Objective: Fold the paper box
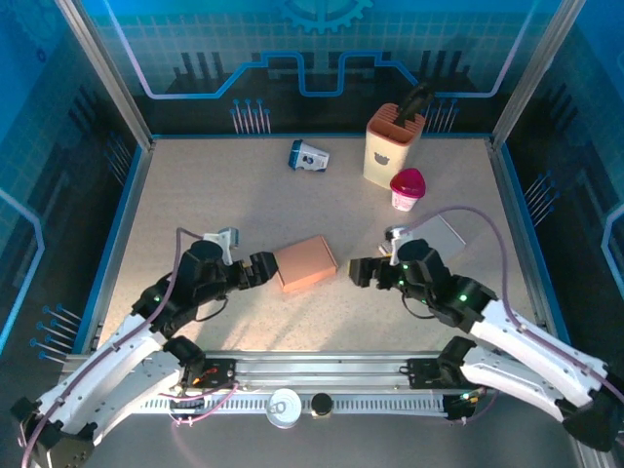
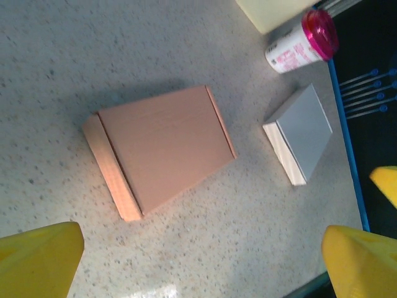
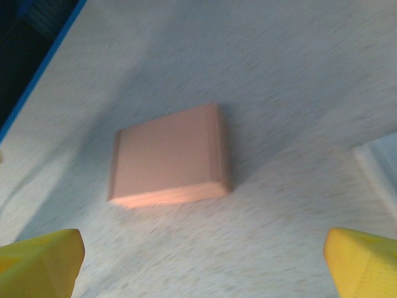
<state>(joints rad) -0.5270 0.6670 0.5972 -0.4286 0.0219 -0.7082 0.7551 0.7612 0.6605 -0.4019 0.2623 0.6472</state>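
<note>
The paper box [image 1: 306,263] is a flat pinkish-brown carton, folded shut and lying on the speckled table between my two arms. The left wrist view has the box [image 2: 164,149] ahead of the fingers, and so does the right wrist view [image 3: 167,155]. My left gripper [image 1: 261,272] sits just left of the box, open and apart from it. Its yellow fingertips [image 2: 37,261] stand wide with bare table between them. To the right of the box my right gripper [image 1: 361,272] is open too, a short gap away, holding nothing.
A flat grey box [image 1: 439,234] lies behind the right gripper. Further back stand a pink-lidded cup [image 1: 408,188], a cream holder [image 1: 393,144] with a dark handle, and a small blue-white carton [image 1: 308,156]. A tin [image 1: 285,407] rests on the front rail.
</note>
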